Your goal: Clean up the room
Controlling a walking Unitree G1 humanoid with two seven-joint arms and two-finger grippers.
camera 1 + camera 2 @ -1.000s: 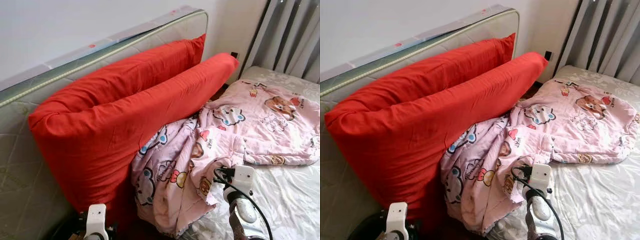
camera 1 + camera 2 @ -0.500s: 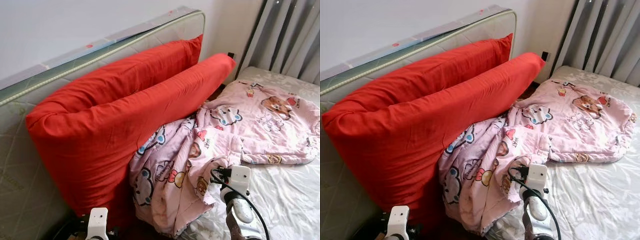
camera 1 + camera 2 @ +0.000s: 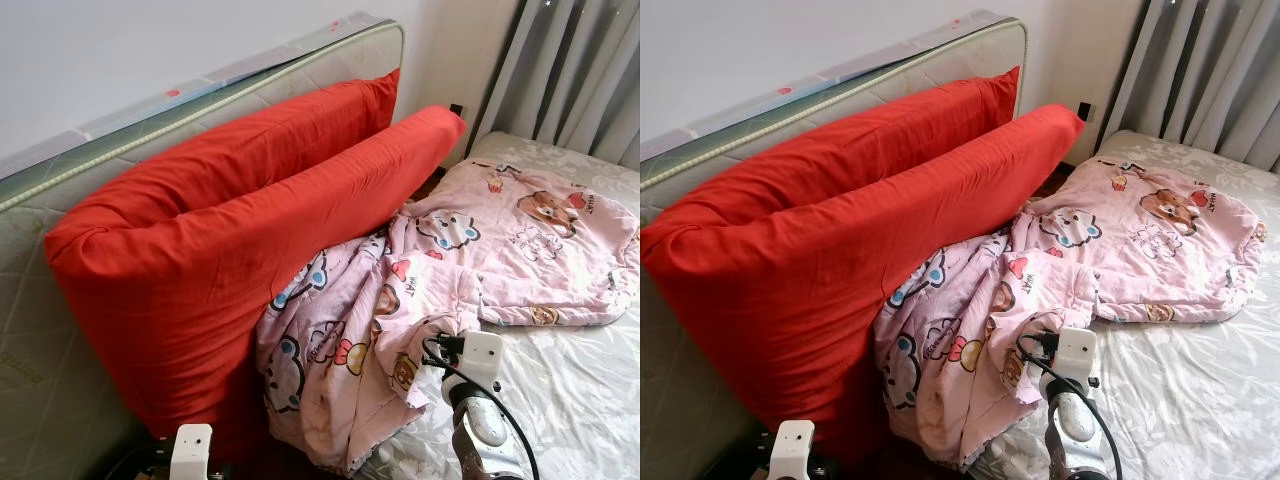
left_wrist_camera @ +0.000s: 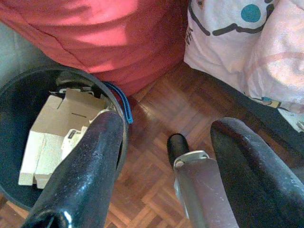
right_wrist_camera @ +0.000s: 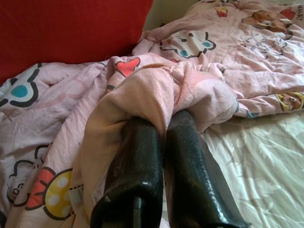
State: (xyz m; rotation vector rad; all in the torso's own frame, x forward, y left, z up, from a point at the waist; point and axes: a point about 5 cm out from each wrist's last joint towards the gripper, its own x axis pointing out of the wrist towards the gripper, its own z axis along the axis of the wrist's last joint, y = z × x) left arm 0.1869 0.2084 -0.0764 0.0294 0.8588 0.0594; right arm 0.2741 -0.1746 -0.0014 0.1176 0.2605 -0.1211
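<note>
Right gripper [image 5: 164, 128] has its two black fingers pinched together on a fold of the pink cartoon blanket [image 3: 440, 270], at the bed's near left edge. Left gripper [image 4: 166, 156], fingers spread and empty, hangs low over the parquet floor [image 4: 156, 118], above a dark bin [image 4: 19, 99] holding a cardboard box [image 4: 52, 128]. The blanket spills off the bed's left edge and spreads across the white sheet [image 3: 570, 380]. Beyond, a red pillow [image 3: 230, 250] leans against an upright mattress [image 3: 200, 95]. Grey curtains [image 3: 570, 70] hang at the far corner.
</note>
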